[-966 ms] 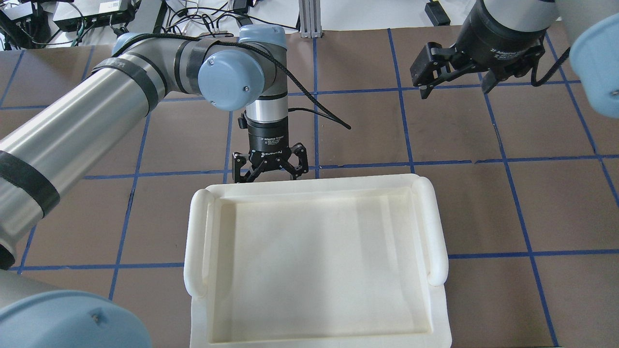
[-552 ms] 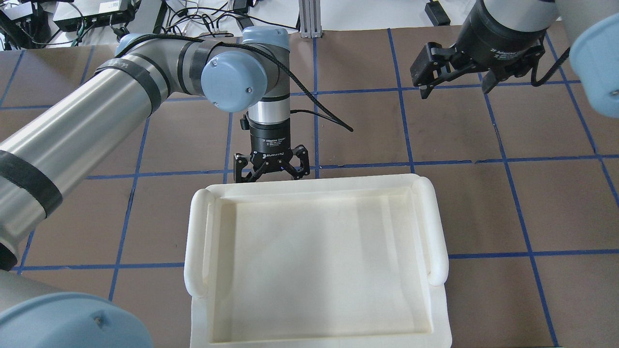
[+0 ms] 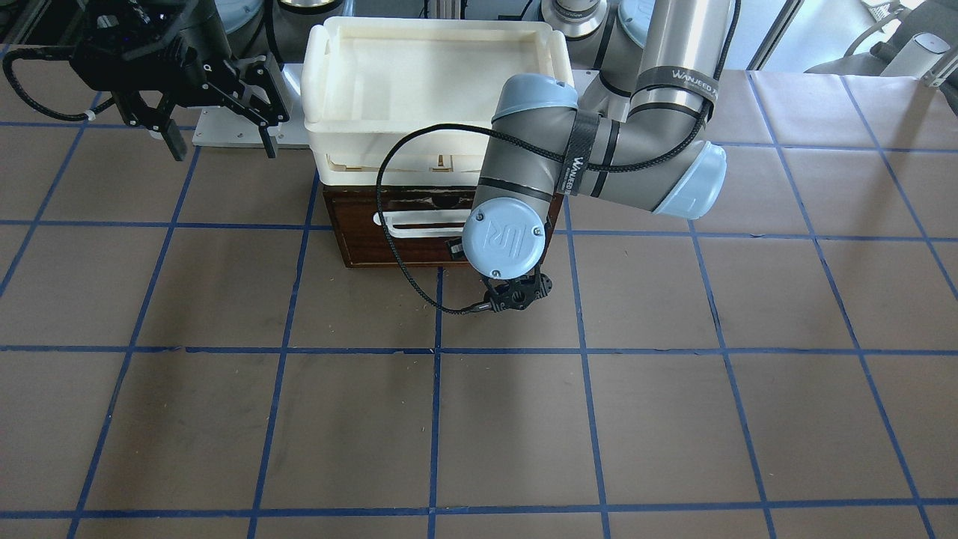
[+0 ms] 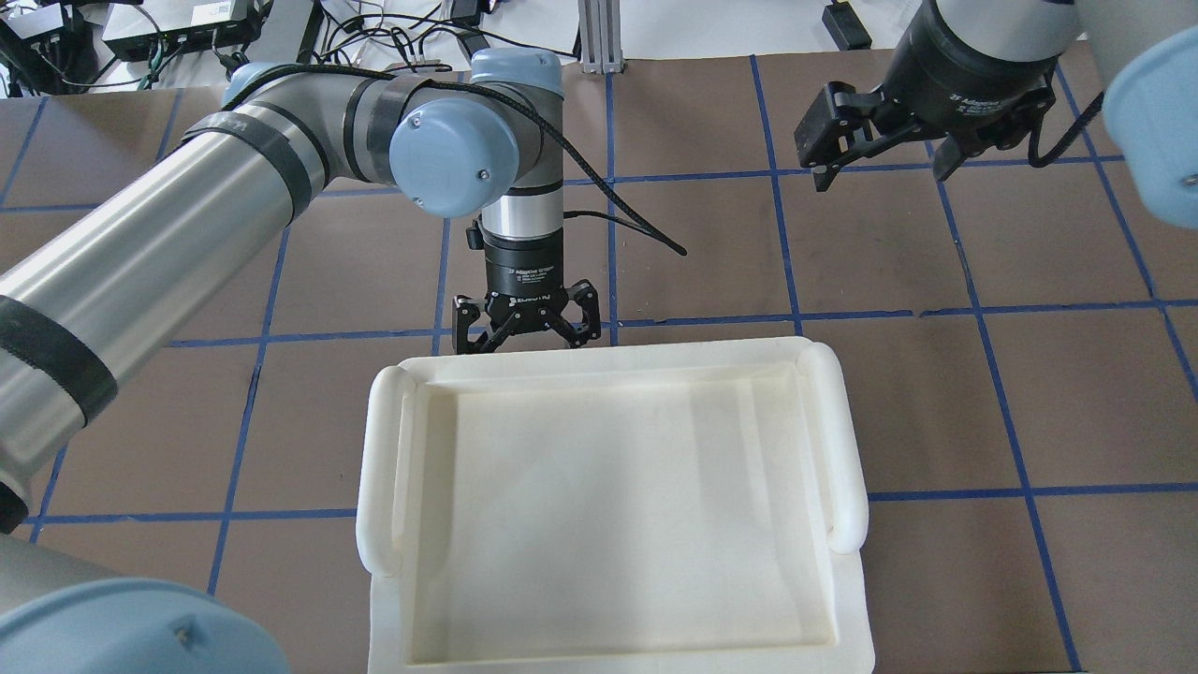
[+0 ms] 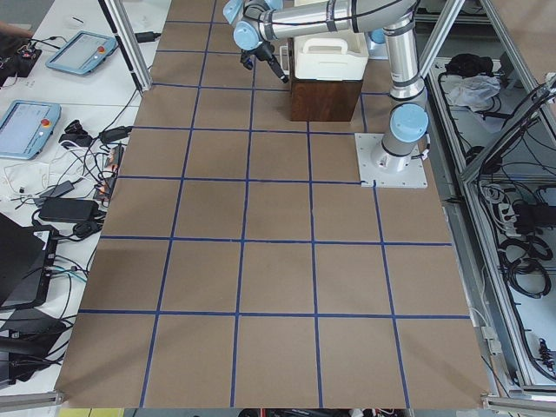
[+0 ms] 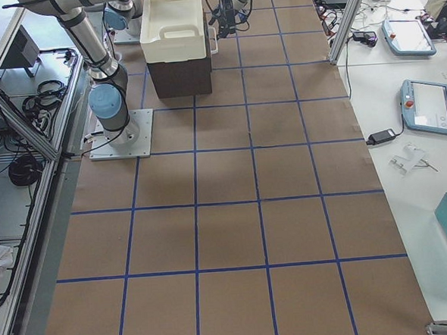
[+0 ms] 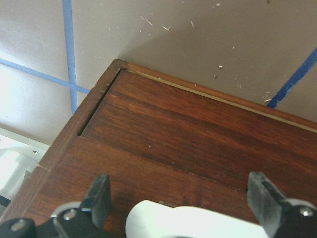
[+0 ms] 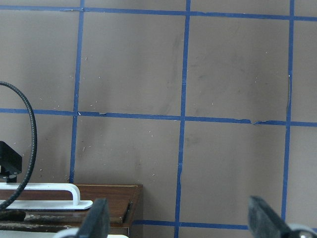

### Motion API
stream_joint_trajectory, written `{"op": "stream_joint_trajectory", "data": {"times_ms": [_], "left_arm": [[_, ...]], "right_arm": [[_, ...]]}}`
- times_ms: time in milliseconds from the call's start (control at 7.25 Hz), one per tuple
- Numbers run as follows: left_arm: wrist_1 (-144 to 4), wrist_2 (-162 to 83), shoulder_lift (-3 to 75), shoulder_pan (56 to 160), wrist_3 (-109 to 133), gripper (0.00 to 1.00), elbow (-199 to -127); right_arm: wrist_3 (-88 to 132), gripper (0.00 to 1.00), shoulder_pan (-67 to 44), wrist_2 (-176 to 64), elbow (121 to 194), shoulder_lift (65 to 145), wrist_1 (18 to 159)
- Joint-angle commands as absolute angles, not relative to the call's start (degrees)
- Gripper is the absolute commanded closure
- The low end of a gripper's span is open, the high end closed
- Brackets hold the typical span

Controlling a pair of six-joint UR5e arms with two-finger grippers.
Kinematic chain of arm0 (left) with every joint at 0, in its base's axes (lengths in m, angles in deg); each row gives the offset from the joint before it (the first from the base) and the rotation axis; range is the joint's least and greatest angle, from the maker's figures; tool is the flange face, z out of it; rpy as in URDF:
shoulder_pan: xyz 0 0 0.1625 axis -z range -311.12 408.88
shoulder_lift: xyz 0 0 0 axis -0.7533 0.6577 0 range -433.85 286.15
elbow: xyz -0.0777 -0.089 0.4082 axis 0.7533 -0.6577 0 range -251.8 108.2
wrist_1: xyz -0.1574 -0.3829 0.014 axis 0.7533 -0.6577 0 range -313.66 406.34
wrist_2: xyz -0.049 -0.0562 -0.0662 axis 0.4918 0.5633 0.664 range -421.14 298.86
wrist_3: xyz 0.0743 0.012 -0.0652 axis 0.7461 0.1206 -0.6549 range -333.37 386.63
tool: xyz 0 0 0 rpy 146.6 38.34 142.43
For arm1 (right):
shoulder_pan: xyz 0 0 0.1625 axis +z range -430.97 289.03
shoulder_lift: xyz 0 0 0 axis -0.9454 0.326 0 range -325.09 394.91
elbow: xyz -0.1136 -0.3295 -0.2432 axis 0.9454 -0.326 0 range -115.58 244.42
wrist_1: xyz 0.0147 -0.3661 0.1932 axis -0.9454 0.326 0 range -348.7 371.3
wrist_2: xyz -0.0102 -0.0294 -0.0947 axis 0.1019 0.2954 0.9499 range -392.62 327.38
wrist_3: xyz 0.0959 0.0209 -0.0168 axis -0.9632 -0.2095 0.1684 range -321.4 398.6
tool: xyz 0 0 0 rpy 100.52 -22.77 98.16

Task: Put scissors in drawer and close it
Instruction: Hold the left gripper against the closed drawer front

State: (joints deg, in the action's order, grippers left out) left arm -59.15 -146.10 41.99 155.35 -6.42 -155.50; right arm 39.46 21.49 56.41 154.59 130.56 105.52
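I read the left gripper (image 7: 179, 184) at the dark front of the drawer (image 3: 359, 239), below the cream tray (image 4: 608, 360), jaws wide apart on either side of the white handle (image 7: 193, 223), gripping nothing. The right gripper (image 4: 882, 178) hovers well aside, spread wide, empty.

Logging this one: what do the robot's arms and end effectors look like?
The left arm and right arm are silver tubes with pale blue joint caps. Black straps lettered in white bind a black cable to the left one. The left end effector and right end effector are black, two-fingered, white-lettered.
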Motion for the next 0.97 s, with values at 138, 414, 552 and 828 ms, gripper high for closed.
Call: {"op": "stream_joint_trajectory", "data": {"times_ms": [138,414,552,828], "left_arm": [[-59.91,-146.13,41.64,155.4,-6.24,0.0,-155.56],[-59.22,-146.13,41.72,154.88,-6.24,0.0,-155.04],[-53.56,-146.13,41.64,153.74,-6.07,0.0,-153.73],[-52.97,-146.04,41.2,152.59,-5.98,0.0,-150.39]], "right_arm": [[39.48,0.0,21.49,56.41,154.59,130.54,105.43],[39.48,0.0,21.49,56.41,154.59,130.54,105.52],[39.39,0.0,21.49,56.41,154.59,130.54,105.52],[39.48,0.0,21.49,56.41,154.59,130.54,105.52]]}}
